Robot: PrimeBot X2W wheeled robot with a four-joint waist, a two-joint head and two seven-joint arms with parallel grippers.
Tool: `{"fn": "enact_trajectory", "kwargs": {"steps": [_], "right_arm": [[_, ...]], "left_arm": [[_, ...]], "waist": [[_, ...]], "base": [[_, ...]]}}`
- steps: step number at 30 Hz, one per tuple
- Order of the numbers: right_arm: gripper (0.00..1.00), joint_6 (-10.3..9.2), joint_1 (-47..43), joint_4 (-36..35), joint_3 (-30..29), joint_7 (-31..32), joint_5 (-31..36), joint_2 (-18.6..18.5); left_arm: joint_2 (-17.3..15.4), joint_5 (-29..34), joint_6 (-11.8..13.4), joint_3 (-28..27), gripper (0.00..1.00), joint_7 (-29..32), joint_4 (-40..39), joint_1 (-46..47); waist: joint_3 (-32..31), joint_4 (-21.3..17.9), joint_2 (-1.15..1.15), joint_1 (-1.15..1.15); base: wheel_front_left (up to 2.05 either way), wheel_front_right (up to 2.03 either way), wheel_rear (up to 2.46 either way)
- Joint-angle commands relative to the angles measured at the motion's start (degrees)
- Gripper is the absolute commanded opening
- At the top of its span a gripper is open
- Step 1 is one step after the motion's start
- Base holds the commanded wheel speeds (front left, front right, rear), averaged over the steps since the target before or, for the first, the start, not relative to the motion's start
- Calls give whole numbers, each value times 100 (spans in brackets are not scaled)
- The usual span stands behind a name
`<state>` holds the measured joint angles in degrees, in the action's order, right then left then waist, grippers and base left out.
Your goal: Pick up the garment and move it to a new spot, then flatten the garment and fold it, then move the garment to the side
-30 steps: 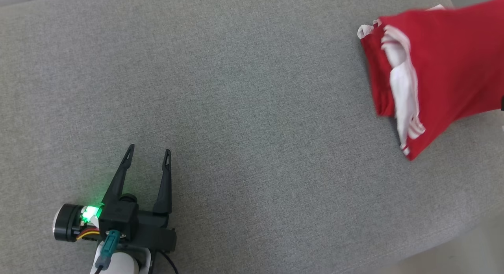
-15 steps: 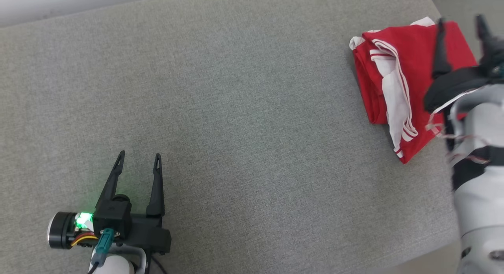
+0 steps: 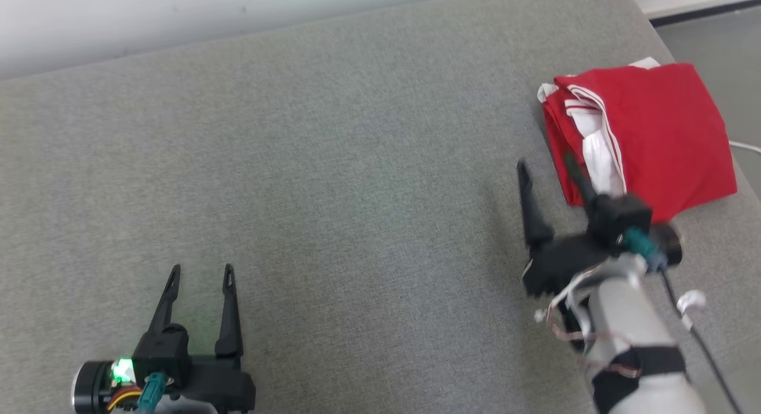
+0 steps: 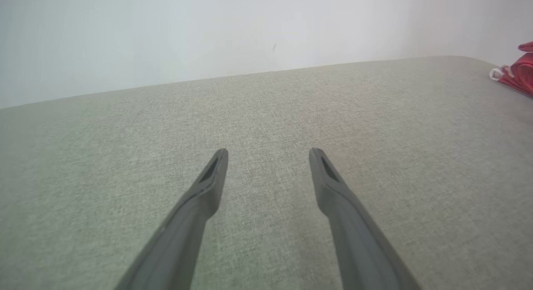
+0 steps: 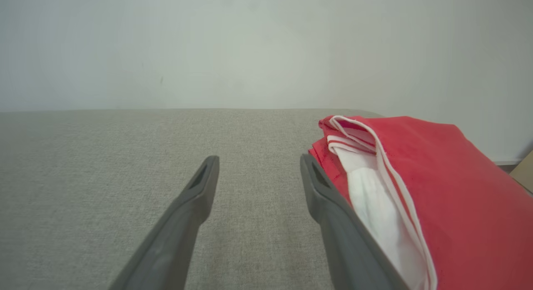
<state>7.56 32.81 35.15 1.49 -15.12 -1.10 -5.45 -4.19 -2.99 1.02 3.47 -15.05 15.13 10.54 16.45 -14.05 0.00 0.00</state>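
The garment (image 3: 660,125) is red with white trim, folded into a squarish bundle at the far right of the grey cushioned surface (image 3: 333,182). In the right wrist view the garment (image 5: 437,190) lies just right of my fingers. My right gripper (image 3: 546,160) hovers open at the bundle's near-left edge, one finger overlapping its red side, nothing between the jaws. My left gripper (image 3: 201,270) stands open and empty at the lower left, far from the cloth. The left wrist view catches a red corner of the garment (image 4: 520,73) at its right edge.
A pale wall (image 3: 178,21) runs along the back of the surface. The surface's right edge drops to a grey floor (image 3: 707,33) just beyond the bundle. A thin white cable (image 3: 746,146) lies on the floor at the right.
The right gripper has let go of the garment and pulled back to its near-left side, jaws open. The bundle rests flat. The head camera has tilted, showing more wall.
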Motion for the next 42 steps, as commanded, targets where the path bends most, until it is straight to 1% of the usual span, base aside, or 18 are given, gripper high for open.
{"fn": "enact_trajectory", "kwargs": {"steps": [1,3,7,15,24,26,27,31,34,42], "right_arm": [[100,-19,-178,-30,41,2,-93,25],[100,-19,-430,8,147,1,-154,95],[100,-19,-845,-97,136,2,-243,179],[100,-19,-1439,-176,-14,2,-20,250],[100,-19,-1742,-235,-56,2,-27,254],[100,-19,-1797,-209,-165,2,-99,251],[100,-19,-1805,-217,-178,2,-76,252],[100,-19,-1874,-299,-122,2,-57,258],[100,-19,-1942,-375,-104,2,-29,251],[100,-19,-2088,-531,-68,2,-50,253]], "left_arm": [[11,-25,2,-30,100,-16,10,-85],[33,-59,-2,-86,100,-16,34,-164],[60,-83,-5,-190,100,-16,73,-345],[109,-200,0,-430,100,-16,222,-732],[130,-229,-7,-634,100,-16,276,-1001],[131,-181,-42,-640,100,-16,289,-1052],[132,-167,-19,-664,100,-16,291,-1081],[130,-163,-59,-704,100,-16,317,-1185],[132,-249,-44,-738,100,-16,277,-1198],[133,-307,-151,-849,100,-16,223,-1309]], "waist": [[-147,131,0,0],[-233,200,0,0],[-409,321,0,0],[-789,540,0,0],[-1180,794,0,0],[-1267,843,0,0],[-1307,870,0,0],[-1432,998,0,0],[-1501,1095,0,0],[-1612,1247,0,0]], "base": [[0,0,0],[0,0,0],[0,0,0],[0,0,0],[0,0,0],[0,0,0],[0,0,0],[0,0,0],[0,0,0],[0,0,0]]}}
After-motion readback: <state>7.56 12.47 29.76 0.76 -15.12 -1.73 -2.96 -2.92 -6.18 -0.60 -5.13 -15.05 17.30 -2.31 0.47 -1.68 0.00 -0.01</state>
